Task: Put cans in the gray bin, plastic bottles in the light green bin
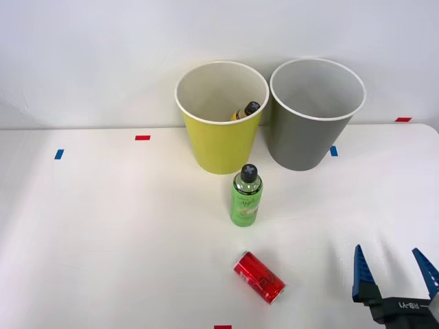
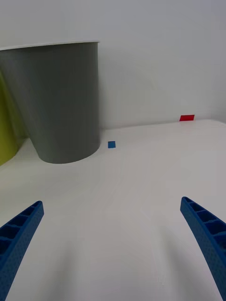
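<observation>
My right claw (image 1: 396, 270) hangs over the table's (image 1: 103, 233) near right corner, released, both blue fingers (image 1: 361, 273) spread wide w/ nothing between them. From the wrist cam the claw (image 2: 113, 244) points across bare white table (image 2: 141, 188) toward the far edge, fingers (image 2: 19, 240) well apart.

Red can (image 1: 259, 277) lies on its side near the table's near edge, roughly mid-table, silver end facing the near right corner. It's well apart from my claw, toward the table's left.

Green bottle (image 1: 246, 196) w/ black cap stands upright, further in from the near edge than the can, just in front of the light green bin (image 1: 221, 137).

Light green bin stands at the far edge, about centre. Inside it a yellowish bottle (image 1: 245, 112) leans against the wall, black cap up near the rim.

Gray bin (image 1: 312, 130) stands just beside the light green bin, on its right, at the far edge; can't tell if the two touch. Wrist cam shows the gray bin (image 2: 61, 103) upright w/ a sliver of the light green bin (image 2: 7, 131) beside it.

Tape marks on the table: small blue square (image 1: 333, 151) just right of the gray bin's base, also seen from the wrist (image 2: 111, 144); red strip (image 1: 403, 119) at the far right corner, wrist too (image 2: 187, 118); another red strip (image 1: 143, 138) and a blue mark (image 1: 59, 154) toward the far left.
</observation>
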